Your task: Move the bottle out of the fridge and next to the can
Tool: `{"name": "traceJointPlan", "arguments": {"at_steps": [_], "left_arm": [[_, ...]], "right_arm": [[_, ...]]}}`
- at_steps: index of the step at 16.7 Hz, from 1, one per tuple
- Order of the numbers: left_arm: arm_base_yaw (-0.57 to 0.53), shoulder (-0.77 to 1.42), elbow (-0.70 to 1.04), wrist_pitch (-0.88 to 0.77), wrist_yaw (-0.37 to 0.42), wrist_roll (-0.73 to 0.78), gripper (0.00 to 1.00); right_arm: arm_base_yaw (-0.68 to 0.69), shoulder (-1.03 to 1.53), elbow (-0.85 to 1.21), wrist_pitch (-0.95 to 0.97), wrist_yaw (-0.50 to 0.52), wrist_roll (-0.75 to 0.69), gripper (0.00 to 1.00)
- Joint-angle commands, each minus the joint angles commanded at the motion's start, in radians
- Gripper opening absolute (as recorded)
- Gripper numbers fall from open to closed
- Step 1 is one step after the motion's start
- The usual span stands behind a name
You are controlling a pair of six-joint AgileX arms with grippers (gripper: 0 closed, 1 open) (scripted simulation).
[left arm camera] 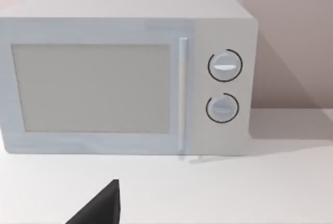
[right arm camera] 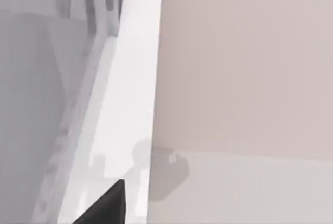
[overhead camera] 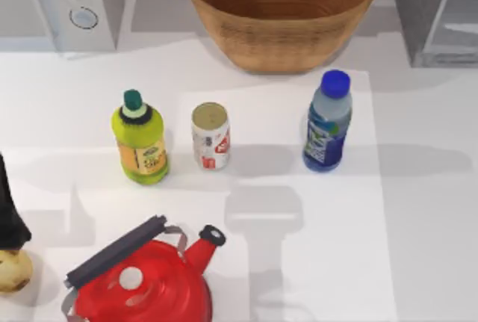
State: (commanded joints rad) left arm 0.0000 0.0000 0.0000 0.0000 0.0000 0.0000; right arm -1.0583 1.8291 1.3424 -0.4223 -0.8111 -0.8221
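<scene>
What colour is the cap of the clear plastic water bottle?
Blue. The clear plastic water bottle has a blue cap, best seen in the top view.

**What Things Look Made Of**

The bottle (overhead camera: pixel 327 122) is clear, shiny plastic with a smooth blue cap and a glossy paper-like label. The can (overhead camera: pixel 210 136) looks like metal, with a dull gold top and a smooth printed wrap. The yellow-green bottle (overhead camera: pixel 140 141) is shiny plastic with a dark green ribbed cap. The basket (overhead camera: pixel 281 10) looks woven, rough and ridged, like straw or cane. The red kettle (overhead camera: pixel 142 288) is very shiny, like painted metal, with a matt black handle. The white appliance (left arm camera: pixel 125 76) is smooth and matt. The fridge (overhead camera: pixel 437 12) is pale grey and smooth. The table (overhead camera: pixel 418 225) is plain white and matt.
</scene>
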Motion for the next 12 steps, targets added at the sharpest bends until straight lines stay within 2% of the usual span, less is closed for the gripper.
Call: {"name": "traceJointPlan", "arguments": {"at_steps": [4, 12], "left_arm": [[0.0, 0.0, 0.0, 0.0, 0.0, 0.0, 1.0], [0.0, 0.0, 0.0, 0.0, 0.0, 0.0, 1.0]], "right_arm": [[0.113, 0.004, -0.036, 0.111, 0.045, 0.159, 1.0], [0.13, -0.003, -0.04, 0.126, 0.061, 0.188, 1.0]]}}
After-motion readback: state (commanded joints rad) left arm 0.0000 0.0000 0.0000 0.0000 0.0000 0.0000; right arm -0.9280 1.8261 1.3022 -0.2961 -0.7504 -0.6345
